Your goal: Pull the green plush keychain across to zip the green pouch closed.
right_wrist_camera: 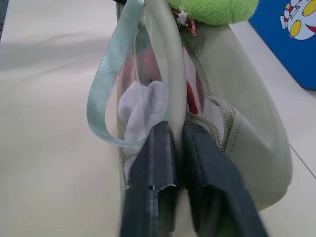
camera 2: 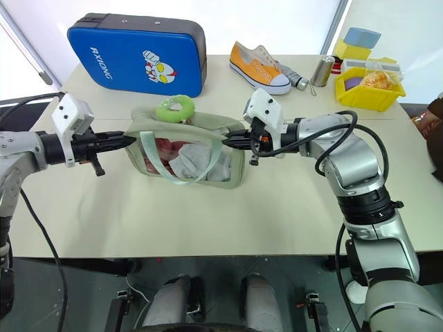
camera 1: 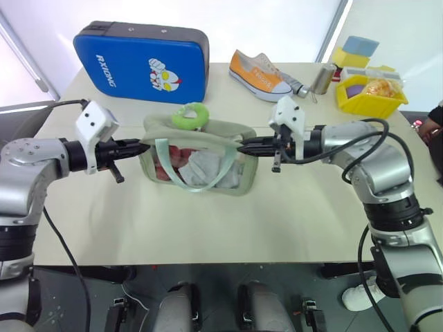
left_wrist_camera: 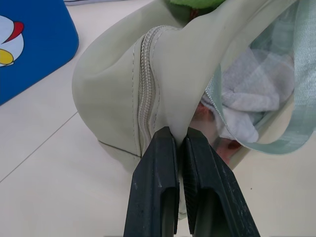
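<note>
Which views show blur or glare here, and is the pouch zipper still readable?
Right wrist view: the right gripper fingers look smeared, and the green pouch is soft. Left wrist view: sharp, the zipper teeth read clearly by the left gripper. Head views: bright washed-out backdrop behind the table, and the pouch window reflects some light.

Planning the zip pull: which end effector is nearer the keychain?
Left, slightly. The left end effector pinches the pouch end nearer the keychain; the right end effector is at the far end.

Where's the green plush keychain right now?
In the left eye view, the green plush keychain sits atop the green pouch, left of its middle, in front of the blue case.
</note>
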